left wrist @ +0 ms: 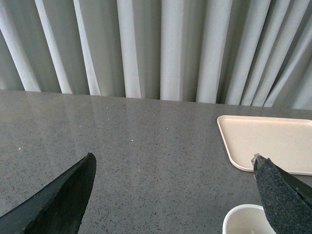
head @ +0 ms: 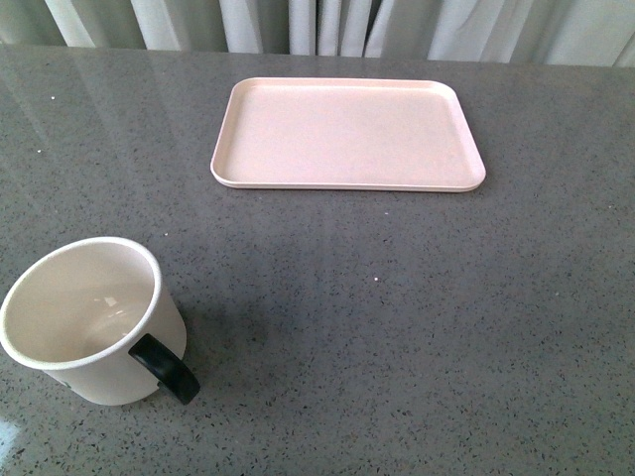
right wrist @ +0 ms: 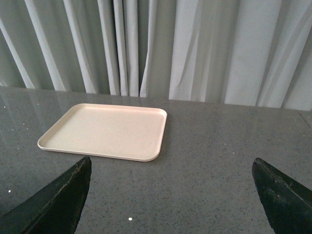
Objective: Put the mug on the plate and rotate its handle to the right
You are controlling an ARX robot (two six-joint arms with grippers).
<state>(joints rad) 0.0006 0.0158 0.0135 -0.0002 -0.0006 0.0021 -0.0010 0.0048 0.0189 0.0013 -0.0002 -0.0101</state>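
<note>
A cream-white mug (head: 89, 322) stands upright on the grey table at the near left, its black handle (head: 165, 369) pointing toward the near right. The pale pink plate (head: 347, 134) lies bare at the far middle of the table. Neither gripper shows in the front view. In the left wrist view my left gripper (left wrist: 173, 163) is open above the table, the mug's rim (left wrist: 243, 222) just beside one finger and the plate (left wrist: 273, 146) beyond. My right gripper (right wrist: 170, 168) is open too, with the plate (right wrist: 105, 131) ahead of it.
The grey speckled table (head: 397, 317) stretches across the view. Pale curtains (head: 327, 25) hang behind its far edge.
</note>
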